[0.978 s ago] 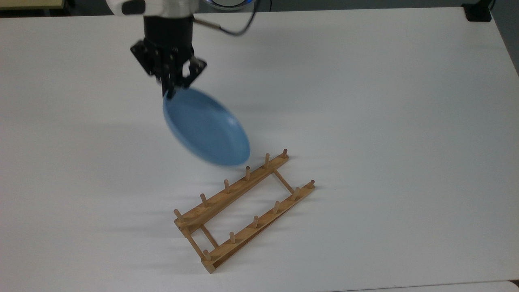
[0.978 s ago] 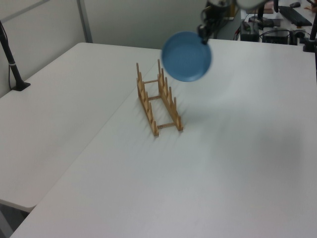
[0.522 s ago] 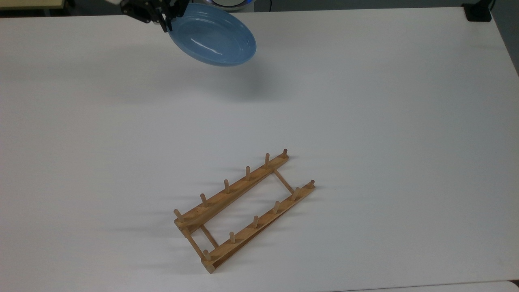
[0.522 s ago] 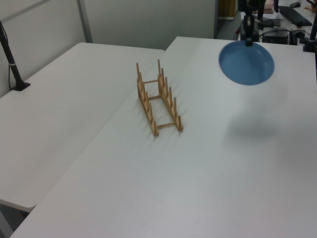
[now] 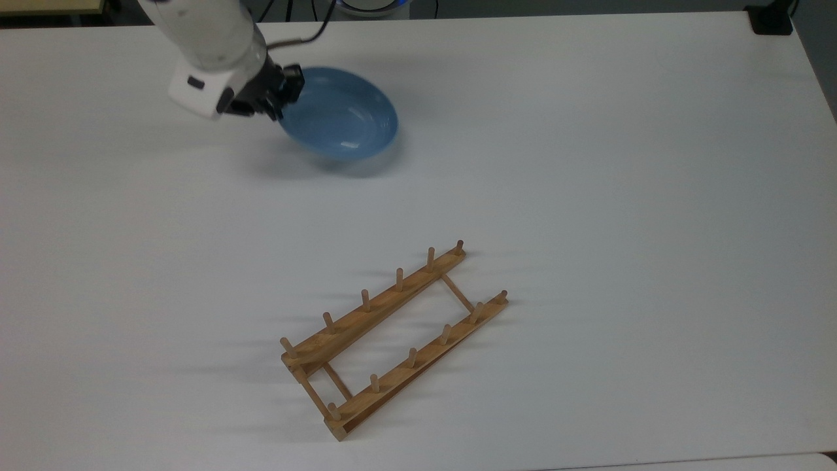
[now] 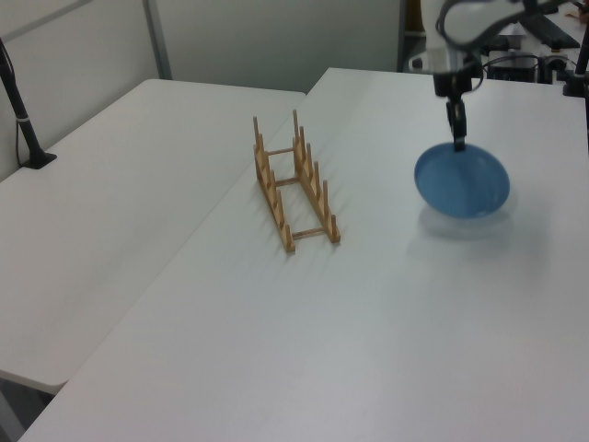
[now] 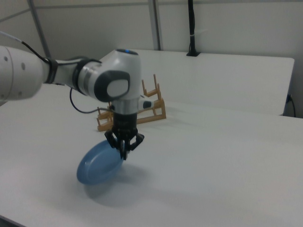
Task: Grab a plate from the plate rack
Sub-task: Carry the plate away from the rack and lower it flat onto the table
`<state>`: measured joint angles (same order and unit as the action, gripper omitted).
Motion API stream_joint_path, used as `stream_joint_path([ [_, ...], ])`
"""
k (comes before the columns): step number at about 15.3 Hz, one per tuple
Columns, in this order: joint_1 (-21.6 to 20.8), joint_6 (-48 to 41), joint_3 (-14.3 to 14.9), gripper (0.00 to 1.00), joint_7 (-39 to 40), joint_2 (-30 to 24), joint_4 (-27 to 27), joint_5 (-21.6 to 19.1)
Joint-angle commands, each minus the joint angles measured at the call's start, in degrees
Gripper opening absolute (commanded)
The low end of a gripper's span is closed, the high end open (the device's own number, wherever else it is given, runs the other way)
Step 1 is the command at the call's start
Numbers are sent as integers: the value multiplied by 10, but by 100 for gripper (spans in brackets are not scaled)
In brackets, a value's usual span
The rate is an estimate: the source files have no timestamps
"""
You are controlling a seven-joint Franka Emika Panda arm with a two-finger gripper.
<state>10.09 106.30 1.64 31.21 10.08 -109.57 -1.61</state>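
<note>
Our claw (image 7: 125, 152) pinches the plate (image 5: 340, 114) by its rim, low over the surface (image 5: 588, 163), well apart from the rack (image 5: 392, 333). It looks stiff, smooth, breakable; the rim seems the natural hold.

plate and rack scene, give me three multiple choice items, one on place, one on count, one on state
1. Where is the plate?
A. standing in the plate rack
B. apart from the rack, near the table
C. under the rack

2. How many upright pegs does each rack rail carry?
A. three
B. six
C. ten

3. What is the pincer doing?
A. shut on the plate's rim
B. open above the rack
C. gripping a peg

Key: 1 B, the top view shows the plate far from the rack; 2 B, six pegs stand on each rail; 3 A, the right view shows the fingers clamped on the rim.
</note>
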Motion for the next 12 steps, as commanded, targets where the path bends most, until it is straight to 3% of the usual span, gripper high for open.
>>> stream_joint_path([
  [1,7,54,1,0,15,9,-27,-14],
  [5,8,79,2,2,11,34,-28,-14],
  [6,9,80,2,11,11,38,-26,-13],
  [7,12,80,2,35,9,39,-25,-13],
  [9,14,77,2,72,10,38,-23,-13],
  [11,21,75,2,100,5,29,-19,-13],
  [12,22,71,1,100,-3,24,-5,-14],
])
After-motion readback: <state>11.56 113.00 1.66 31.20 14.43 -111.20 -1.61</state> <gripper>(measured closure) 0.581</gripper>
